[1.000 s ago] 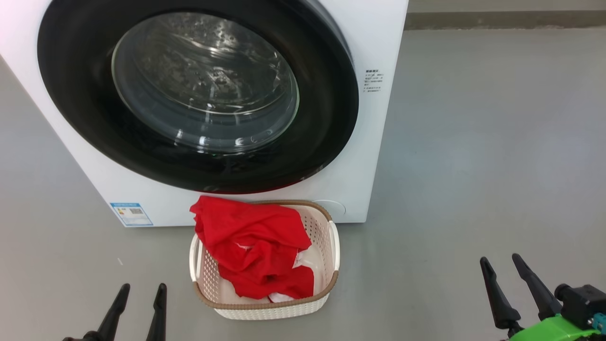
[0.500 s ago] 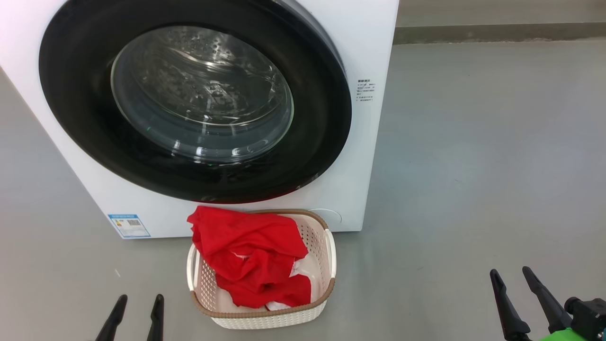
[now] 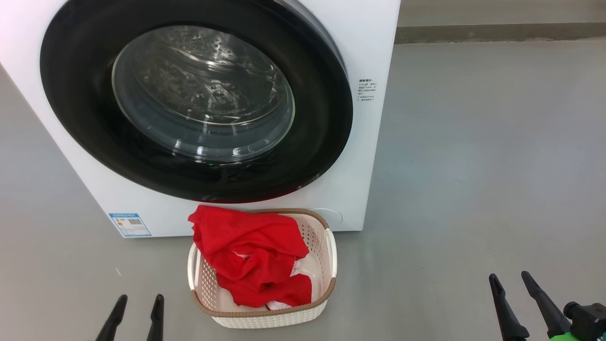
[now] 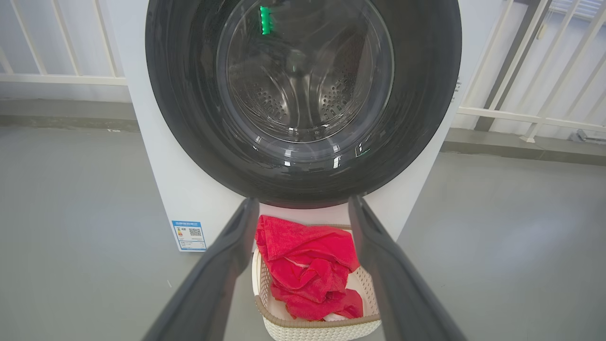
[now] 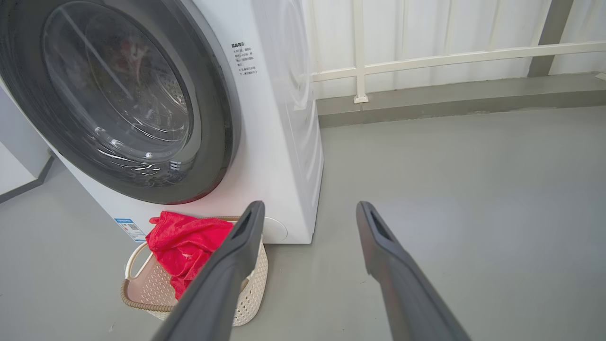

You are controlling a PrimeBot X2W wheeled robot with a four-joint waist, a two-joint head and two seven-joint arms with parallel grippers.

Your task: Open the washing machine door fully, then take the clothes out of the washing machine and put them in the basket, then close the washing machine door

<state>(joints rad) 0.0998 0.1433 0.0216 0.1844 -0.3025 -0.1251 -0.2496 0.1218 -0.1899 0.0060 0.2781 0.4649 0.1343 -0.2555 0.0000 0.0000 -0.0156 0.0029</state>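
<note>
Endgame, judged: washing machine door shut, ahead of and above both jaws; clothes in basket, ahead, between two pairs, nearer left. Left jaws, right jaws spread wide, empty. Next: only check latch, back off. Latch seating unclear; drum contents hard to confirm through door.

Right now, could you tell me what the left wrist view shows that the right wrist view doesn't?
Left wrist view: the left gripper, jaws open, and a head-on look through the glass at the perforated steel drum, with a green light reflected up top.
Right wrist view: the right gripper, jaws open, the white side of the washing machine and the round cap low on its front.
Both: the shut washing machine door, the red clothes in the cream basket, the blue label, grey floor and white railing.
</note>
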